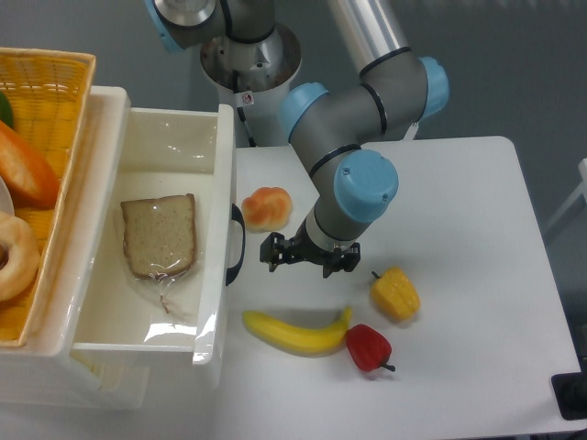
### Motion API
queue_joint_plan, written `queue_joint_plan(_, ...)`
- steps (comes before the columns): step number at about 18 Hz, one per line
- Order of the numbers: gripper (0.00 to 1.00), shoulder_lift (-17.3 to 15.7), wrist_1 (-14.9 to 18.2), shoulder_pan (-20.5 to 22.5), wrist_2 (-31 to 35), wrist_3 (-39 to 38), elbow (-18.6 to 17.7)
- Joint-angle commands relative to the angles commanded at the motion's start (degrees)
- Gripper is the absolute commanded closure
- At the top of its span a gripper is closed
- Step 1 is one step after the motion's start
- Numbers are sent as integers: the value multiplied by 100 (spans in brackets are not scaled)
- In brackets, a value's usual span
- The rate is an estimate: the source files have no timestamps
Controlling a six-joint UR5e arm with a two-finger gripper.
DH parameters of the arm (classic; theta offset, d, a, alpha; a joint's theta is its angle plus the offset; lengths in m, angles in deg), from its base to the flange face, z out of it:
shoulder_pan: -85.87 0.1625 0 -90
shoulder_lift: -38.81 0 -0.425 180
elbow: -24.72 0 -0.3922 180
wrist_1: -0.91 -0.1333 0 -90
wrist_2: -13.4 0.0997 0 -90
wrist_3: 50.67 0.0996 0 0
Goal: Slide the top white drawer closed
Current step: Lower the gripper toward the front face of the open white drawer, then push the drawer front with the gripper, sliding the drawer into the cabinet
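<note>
One glossy white drawer (174, 147) w/ arched black handle (237, 244), pincer (300, 257) nearby, maybe open.

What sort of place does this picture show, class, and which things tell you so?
Probably a robotics lab set up as a mock kitchen. A robot arm works over a plain white table strewn with toy-like food, such as a banana, beside an open drawer holding bread.

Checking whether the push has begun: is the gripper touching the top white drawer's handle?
Apart. The camera view shows bare table between the gripper and the black handle of the top white drawer.
</note>
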Motion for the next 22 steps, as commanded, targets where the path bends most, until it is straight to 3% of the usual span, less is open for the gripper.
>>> queue_joint_plan(22, 0, -70, 26, -176, -290, 9, -18)
